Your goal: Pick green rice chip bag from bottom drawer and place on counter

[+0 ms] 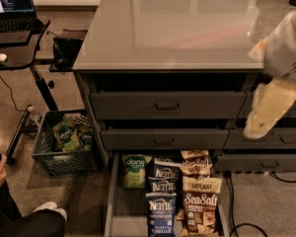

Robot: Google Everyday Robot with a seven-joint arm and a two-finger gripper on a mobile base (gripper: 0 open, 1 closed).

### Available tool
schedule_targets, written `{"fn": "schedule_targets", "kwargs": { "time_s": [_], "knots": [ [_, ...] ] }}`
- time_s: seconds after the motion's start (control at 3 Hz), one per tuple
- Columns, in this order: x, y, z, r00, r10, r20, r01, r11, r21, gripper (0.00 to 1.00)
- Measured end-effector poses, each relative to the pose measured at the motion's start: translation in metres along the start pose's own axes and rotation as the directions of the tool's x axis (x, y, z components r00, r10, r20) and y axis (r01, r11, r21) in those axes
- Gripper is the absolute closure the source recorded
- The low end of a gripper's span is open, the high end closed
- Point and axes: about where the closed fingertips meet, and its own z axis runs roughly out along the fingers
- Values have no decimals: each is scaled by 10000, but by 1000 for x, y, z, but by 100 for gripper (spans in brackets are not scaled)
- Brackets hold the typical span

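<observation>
The green rice chip bag (134,171) stands at the back left of the open bottom drawer (111,201), its white "dang" lettering facing up. The counter (177,23) is the glossy pale grey slab above the drawer stack. My gripper (262,116) is a blurred pale shape hanging from the white arm (286,48) at the right. It is in front of the counter's front edge and the upper right drawers, well above and to the right of the bag. It holds nothing that I can see.
Blue Kettle bags (163,209) and brown Sea Salt bags (201,206) fill the drawer beside the green bag. A green lattice crate (64,149) with green bags stands on the floor at the left. A black desk (15,53) holds a laptop. A person's leg (19,223) is at the bottom left.
</observation>
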Motion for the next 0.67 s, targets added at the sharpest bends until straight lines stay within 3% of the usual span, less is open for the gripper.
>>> {"fn": "schedule_targets", "kwargs": {
  "time_s": [0.67],
  "knots": [
    [7,15,150,9943,860,631,-831,9954,-477,0]
  ]
}}
